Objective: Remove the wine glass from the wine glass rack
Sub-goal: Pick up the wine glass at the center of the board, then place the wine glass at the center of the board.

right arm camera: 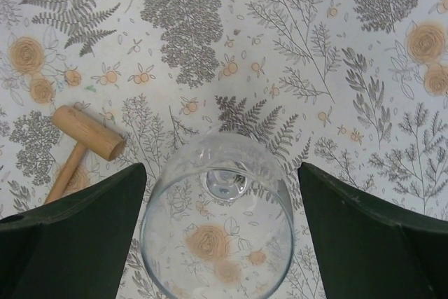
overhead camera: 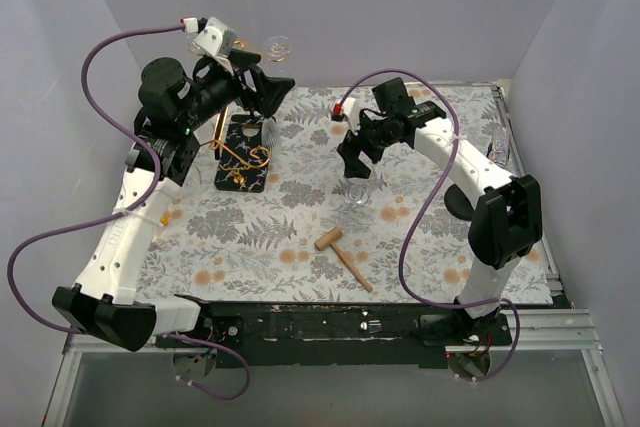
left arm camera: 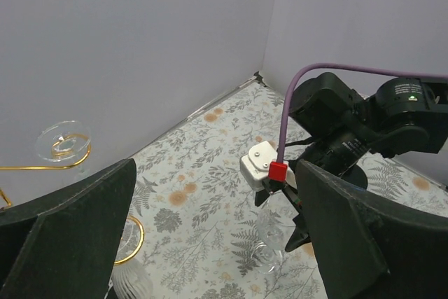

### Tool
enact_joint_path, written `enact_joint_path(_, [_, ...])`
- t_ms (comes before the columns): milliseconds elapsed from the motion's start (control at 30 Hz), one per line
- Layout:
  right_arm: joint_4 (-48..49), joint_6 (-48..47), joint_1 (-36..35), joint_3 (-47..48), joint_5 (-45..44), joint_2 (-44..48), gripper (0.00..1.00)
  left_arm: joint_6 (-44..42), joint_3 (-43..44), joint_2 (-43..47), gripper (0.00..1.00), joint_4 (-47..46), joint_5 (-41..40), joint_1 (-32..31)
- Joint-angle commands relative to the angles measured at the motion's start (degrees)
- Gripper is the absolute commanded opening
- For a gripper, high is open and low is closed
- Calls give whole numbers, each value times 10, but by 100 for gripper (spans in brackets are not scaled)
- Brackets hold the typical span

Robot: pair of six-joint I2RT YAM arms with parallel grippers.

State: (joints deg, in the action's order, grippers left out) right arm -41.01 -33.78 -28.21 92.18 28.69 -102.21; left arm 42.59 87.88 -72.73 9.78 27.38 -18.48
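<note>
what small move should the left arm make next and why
Probably ease the left pincer leftward in its wrist view toward the glass hanging on the rack: the pincer is open, and the glass lies outside its fingers, not between them.

I find no text, label, brand, number or sign that I can read in any of my three views.
</note>
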Motion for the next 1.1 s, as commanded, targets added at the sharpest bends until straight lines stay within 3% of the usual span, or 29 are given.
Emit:
enact_joint_path(0, [-13, 23, 2, 7, -61, 18, 98, -29, 1, 2, 98, 4, -27, 9])
enact_joint_path(67, [-26, 24, 3, 11, -69, 19, 97, -30, 11, -5, 98, 9, -27, 15])
enact_joint_path(367, [-12, 63, 11, 33, -86, 11, 75, -40, 46, -33, 98, 15, -13, 19])
enact_joint_path(600, [-42, 98, 96, 149, -72, -58, 65, -43, 61, -44, 98, 23, -27, 19])
enact_joint_path(1067, [-43, 112, 228, 367, -141, -214, 63, -72, 82, -65, 98, 59, -42, 19])
